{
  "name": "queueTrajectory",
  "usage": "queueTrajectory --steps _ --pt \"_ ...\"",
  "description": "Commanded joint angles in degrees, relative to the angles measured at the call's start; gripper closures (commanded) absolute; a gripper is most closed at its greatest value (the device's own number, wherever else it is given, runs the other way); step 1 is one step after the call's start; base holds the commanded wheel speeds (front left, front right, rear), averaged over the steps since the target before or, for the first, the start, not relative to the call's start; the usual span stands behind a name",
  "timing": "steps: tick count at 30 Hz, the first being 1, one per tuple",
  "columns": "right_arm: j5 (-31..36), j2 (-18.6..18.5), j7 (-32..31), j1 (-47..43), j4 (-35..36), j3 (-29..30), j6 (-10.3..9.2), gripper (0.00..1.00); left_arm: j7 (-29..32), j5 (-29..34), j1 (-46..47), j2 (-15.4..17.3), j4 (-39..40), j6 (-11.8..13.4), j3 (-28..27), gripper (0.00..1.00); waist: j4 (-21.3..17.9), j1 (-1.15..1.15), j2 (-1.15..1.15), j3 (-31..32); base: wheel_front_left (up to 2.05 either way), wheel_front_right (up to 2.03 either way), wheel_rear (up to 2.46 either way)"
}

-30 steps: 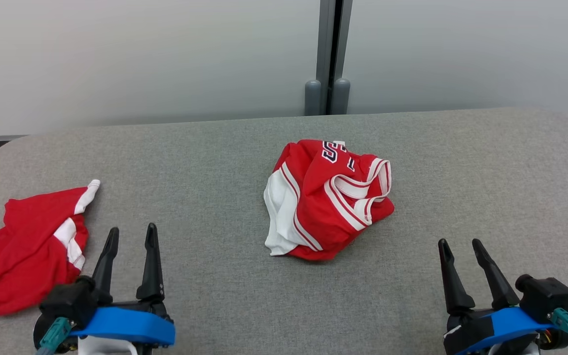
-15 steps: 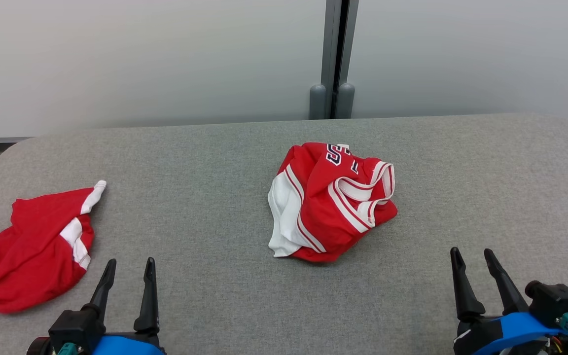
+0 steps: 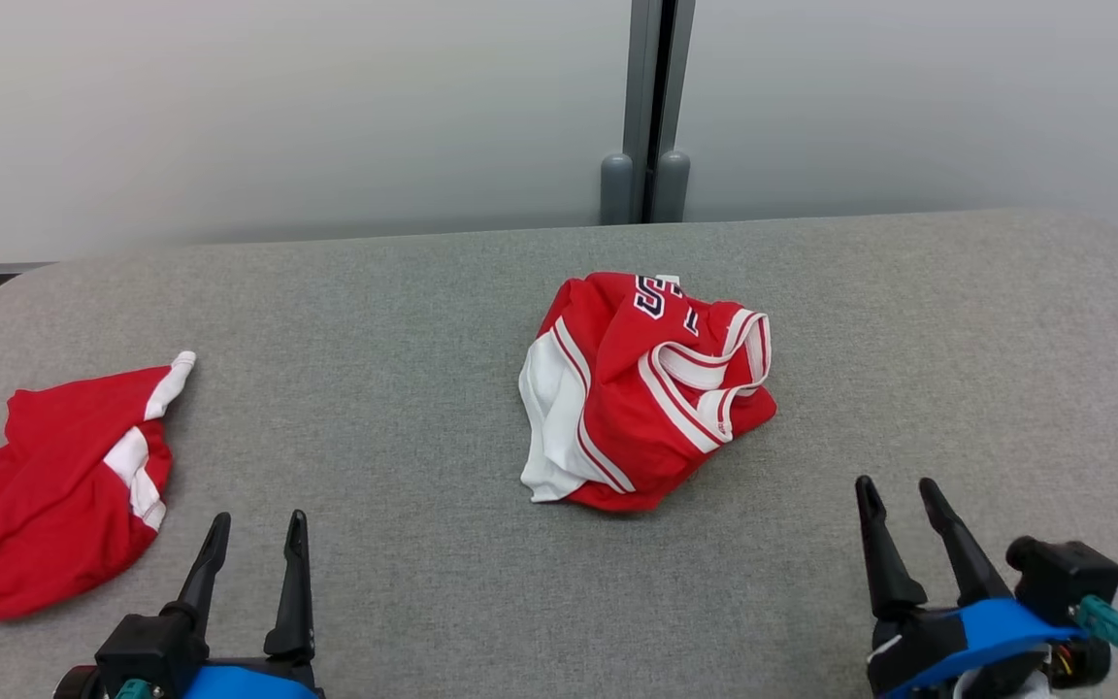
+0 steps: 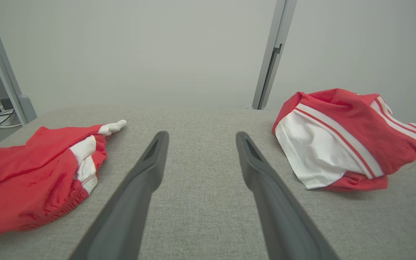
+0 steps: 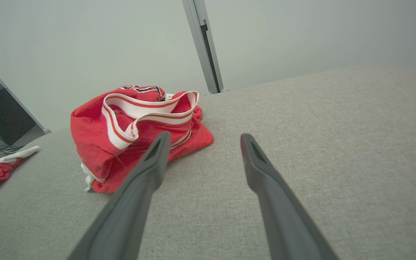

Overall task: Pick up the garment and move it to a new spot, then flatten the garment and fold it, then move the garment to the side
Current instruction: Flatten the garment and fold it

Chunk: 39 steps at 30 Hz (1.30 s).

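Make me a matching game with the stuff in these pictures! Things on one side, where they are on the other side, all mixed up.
Things:
1. crumpled jersey
2. spread red garment
3. left tool
4. grey post

Places:
A. behind the far edge of the table
B. middle of the table
C. at the table's left edge
D. lower left of the head view, open

Pairs: 1-B, 2-C, 3-D, 4-A
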<state>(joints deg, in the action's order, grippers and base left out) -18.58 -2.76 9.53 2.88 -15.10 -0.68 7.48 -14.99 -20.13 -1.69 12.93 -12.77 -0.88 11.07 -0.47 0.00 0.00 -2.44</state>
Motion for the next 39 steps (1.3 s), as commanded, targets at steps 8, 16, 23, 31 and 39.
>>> queueTrajectory --steps 8,16,23,31,39 --pt "-2.9 -0.3 -6.3 7.3 -0.9 -7.9 0.03 0.0 -0.3 0.6 0.8 -0.4 0.6 -0.2 -0.4 0.0 0.0 0.0 0.0 -1.4 0.0 0.0 0.0" --pt "-10.3 -0.3 -9.9 15.5 -10.6 -12.5 0.03 0.0 -0.3 1.2 2.4 -0.9 0.4 -1.1 0.2 0.0 1.6 0.0 0.0 -2.6 0.0 0.0 0.0" --pt "-14.9 -0.2 -7.9 20.9 -19.0 -15.9 0.03 0.0 -0.3 1.5 2.6 -1.2 -0.1 -1.8 0.3 0.0 2.9 0.0 0.0 -2.8 0.0 0.0 0.0" --pt "-15.8 -0.2 -5.5 24.8 -24.7 -18.8 0.03 1.0 -0.3 1.6 2.6 -1.4 -0.6 -2.0 0.2 0.0 3.6 0.0 0.0 -2.5 0.0 0.0 0.0" --pt "-13.4 -0.2 -0.9 28.8 -24.1 -19.9 0.03 1.0 -0.3 1.5 2.2 -1.4 -0.8 -2.2 0.1 0.0 3.7 0.0 0.0 -1.3 0.0 0.0 0.0"
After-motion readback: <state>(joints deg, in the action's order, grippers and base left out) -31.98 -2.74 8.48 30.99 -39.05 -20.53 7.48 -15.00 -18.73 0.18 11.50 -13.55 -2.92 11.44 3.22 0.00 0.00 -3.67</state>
